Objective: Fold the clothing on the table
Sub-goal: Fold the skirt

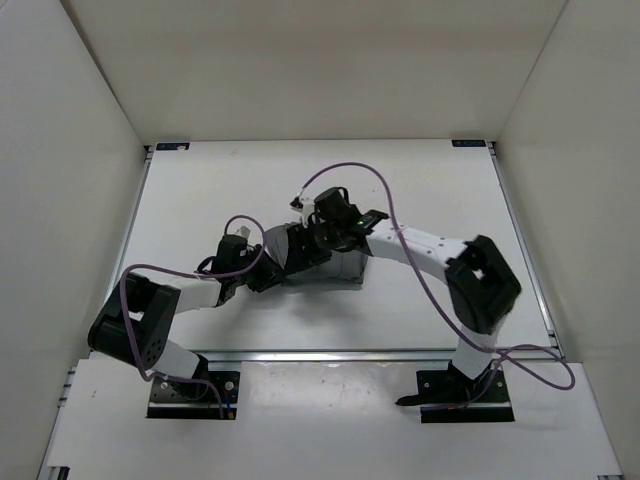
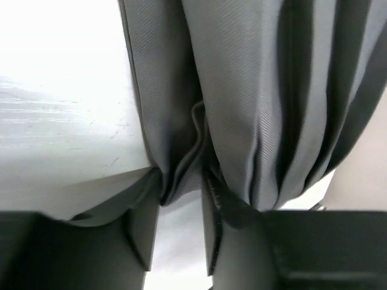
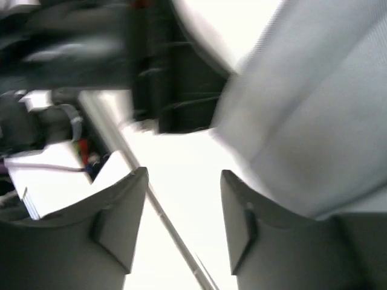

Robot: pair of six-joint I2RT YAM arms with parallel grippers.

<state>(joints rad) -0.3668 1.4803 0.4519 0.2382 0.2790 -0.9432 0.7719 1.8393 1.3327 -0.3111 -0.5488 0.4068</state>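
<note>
The clothing, dark grey and pleated, lies bunched near the middle of the table. The left gripper sits at its 8 o'clock edge, fingers apart with a fold at their tips. The right gripper, over its 9 o'clock side, is spread with nothing between its fingers.

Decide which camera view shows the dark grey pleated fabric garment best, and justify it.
Left wrist view: the dark grey pleated garment fills the upper middle and right, pleats sharp. Top external shows it small and partly covered; right wrist shows only a blurred pale swathe.
</note>
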